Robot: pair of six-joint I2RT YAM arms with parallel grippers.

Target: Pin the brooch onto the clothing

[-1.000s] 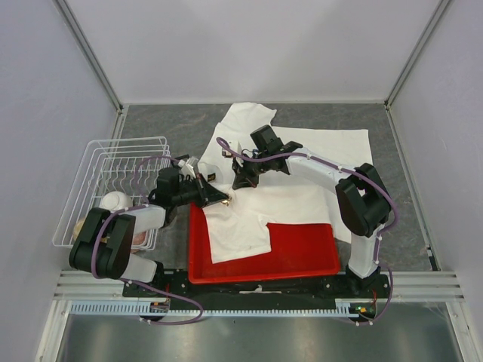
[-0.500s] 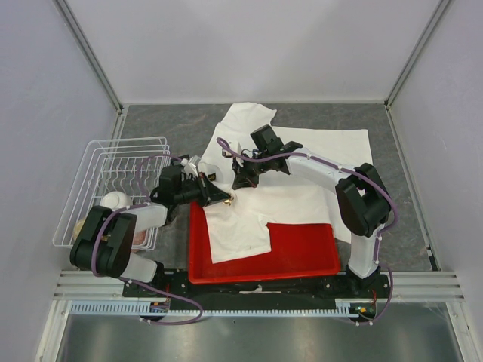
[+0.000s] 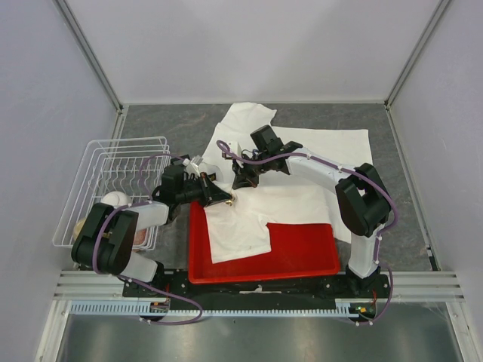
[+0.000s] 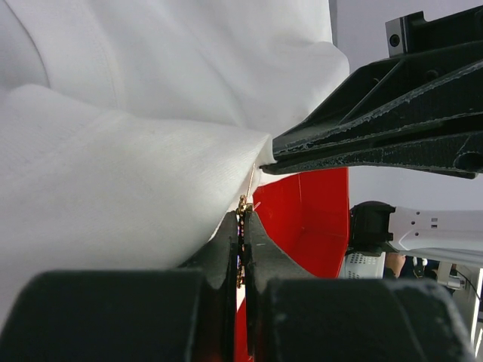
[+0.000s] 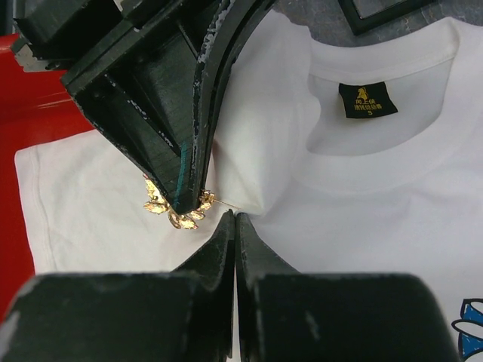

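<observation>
The white T-shirt (image 3: 302, 188) lies over the table and the red tray. My right gripper (image 3: 240, 185) is shut on a pinched-up fold of its fabric below the collar (image 5: 235, 216). My left gripper (image 3: 225, 199) is shut on the tiny gold leafy brooch (image 5: 177, 215), edge-on between its fingertips in the left wrist view (image 4: 242, 207). The brooch's thin pin points at the raised fold (image 4: 249, 162) and reaches its tip. The right fingers (image 4: 377, 143) hold that fold just above. The blue print's corner (image 5: 469, 332) shows at lower right.
A red tray (image 3: 302, 253) sits at the near edge under the shirt's lower part. A white wire rack (image 3: 113, 188) with some items stands at the left. A small black square tray (image 5: 373, 13) lies beyond the collar. The black collar label (image 5: 367, 98) faces up.
My left wrist has crept slightly right, bringing the brooch a little closer to the pinched fold. The right gripper has held still.
</observation>
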